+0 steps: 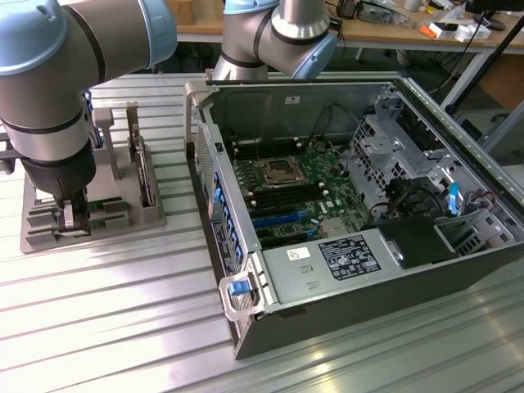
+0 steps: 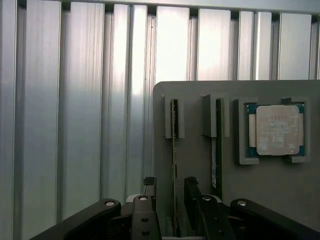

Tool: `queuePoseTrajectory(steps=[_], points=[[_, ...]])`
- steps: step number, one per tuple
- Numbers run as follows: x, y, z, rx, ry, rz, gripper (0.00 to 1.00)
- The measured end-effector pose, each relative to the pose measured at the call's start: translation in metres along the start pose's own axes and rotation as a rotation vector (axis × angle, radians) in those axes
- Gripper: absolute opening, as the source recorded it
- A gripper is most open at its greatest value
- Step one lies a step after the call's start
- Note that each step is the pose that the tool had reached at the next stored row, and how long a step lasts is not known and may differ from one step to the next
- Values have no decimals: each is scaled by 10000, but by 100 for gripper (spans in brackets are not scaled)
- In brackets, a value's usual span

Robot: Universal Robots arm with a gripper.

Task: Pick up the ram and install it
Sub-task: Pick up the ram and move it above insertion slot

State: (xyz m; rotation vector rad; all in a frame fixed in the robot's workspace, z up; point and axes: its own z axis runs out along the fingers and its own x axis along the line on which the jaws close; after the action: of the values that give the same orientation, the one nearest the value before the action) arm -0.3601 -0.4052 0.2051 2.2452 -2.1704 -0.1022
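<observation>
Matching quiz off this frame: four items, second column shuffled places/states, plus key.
1. square silver processor chip
2. chip-side thin green ram stick
3. outer thin green ram stick
4. black gripper

A. open
B. on edge, between the fingers
C. lying flat in a pocket of the grey holder
D. on edge, no fingers around it

Pairs: 1-C, 2-D, 3-B, 4-A

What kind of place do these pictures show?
Probably a robotics lab or workshop: an open computer case lies on a ribbed metal table, a grey parts holder beside it, a cluttered workbench behind.
</observation>
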Motion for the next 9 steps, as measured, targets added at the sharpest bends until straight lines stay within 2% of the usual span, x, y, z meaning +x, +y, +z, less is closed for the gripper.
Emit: queuePoseTrajectory(steps=[8, 9], points=[[0, 0, 0, 0, 0, 0, 35], [0, 0, 0, 0, -1, 1, 22]])
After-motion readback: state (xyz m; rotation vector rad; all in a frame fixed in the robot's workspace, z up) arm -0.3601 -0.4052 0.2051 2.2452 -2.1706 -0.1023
